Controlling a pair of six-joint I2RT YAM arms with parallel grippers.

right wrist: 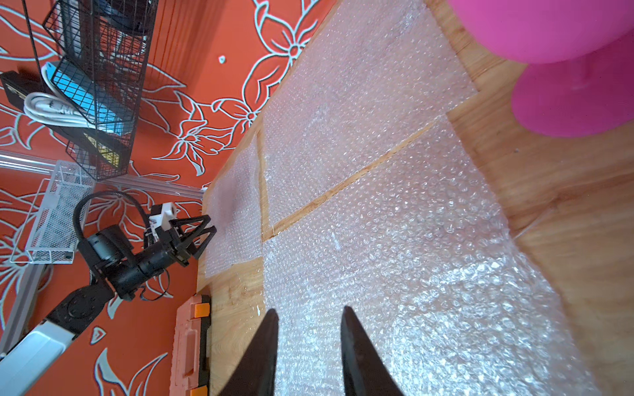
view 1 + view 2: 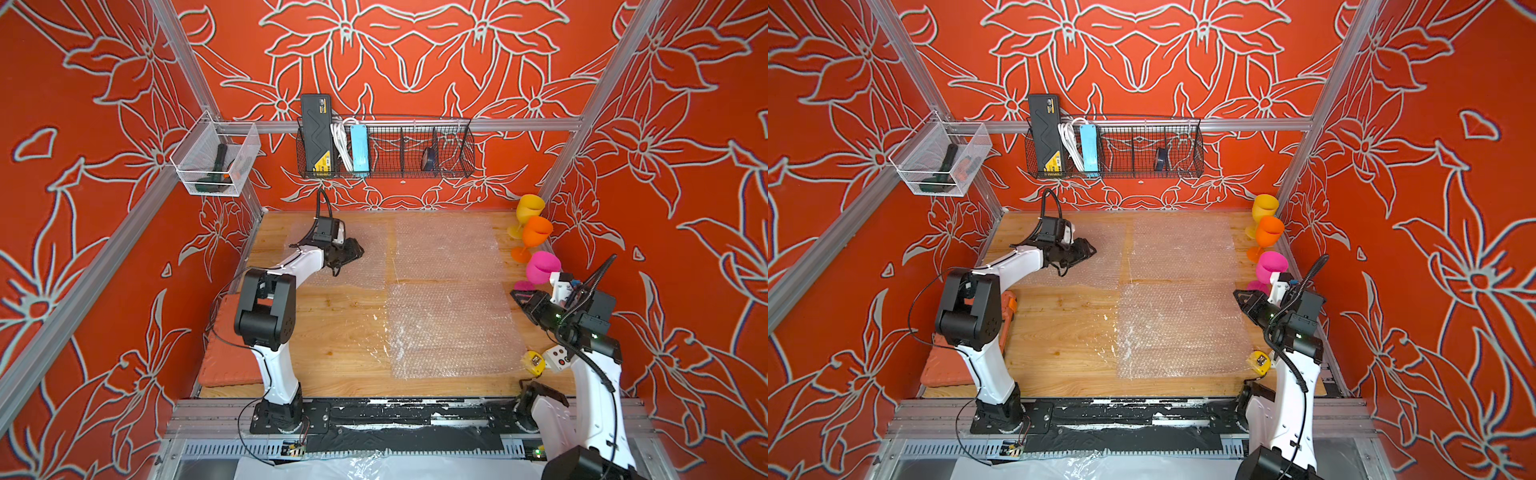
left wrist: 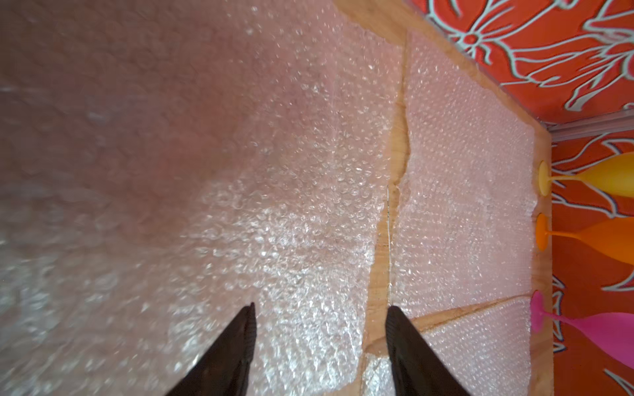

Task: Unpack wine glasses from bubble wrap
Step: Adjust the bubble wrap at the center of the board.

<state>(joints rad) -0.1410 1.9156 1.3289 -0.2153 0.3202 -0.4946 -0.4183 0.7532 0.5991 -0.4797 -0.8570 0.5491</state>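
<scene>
Left wrist: left gripper (image 3: 320, 307) parted, empty; three wine glasses (image 3: 610, 245) visible. Right wrist: right gripper (image 1: 309, 309) parted, empty; pink glass (image 1: 549, 27) only.

Bright, even light; bubble wrap (image 3: 240, 171) glints, perhaps motion-blurred in left wrist view.

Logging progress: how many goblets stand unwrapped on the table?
3, in a row along the right edge: yellow goblet at the back corner, orange goblet in the middle, pink goblet nearest the front. None seems hidden.
</scene>
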